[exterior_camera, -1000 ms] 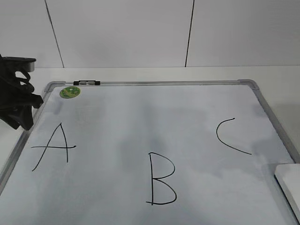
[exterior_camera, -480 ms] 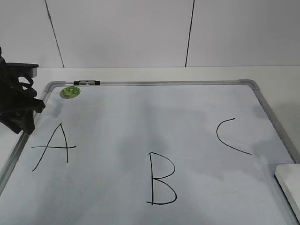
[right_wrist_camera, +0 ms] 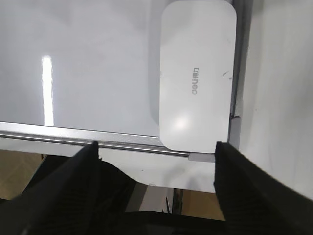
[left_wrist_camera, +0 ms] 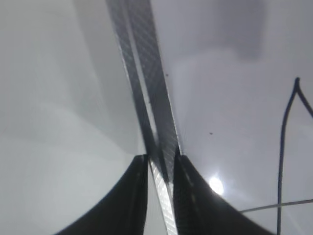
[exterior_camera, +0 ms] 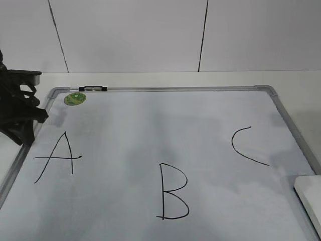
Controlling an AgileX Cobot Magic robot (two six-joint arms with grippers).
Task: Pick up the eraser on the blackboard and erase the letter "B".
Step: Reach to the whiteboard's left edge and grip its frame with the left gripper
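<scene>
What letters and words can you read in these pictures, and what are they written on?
"A", hand-drawn in black on the blackboard.
"B", black, on the blackboard.
"C", black, on the blackboard.
"deli", small grey lettering on top of the eraser.
The green sticker on the blackboard: print too small to read.

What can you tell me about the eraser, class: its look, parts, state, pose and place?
The eraser is a flat white oblong block with rounded corners, smooth and plastic-looking, with small grey lettering on top. It lies flat in a corner of the blackboard, one end over the silver frame. Nothing grips it: the right hand hangs open near that end, not touching it. In the exterior view only its edge shows at the lower right.
</scene>
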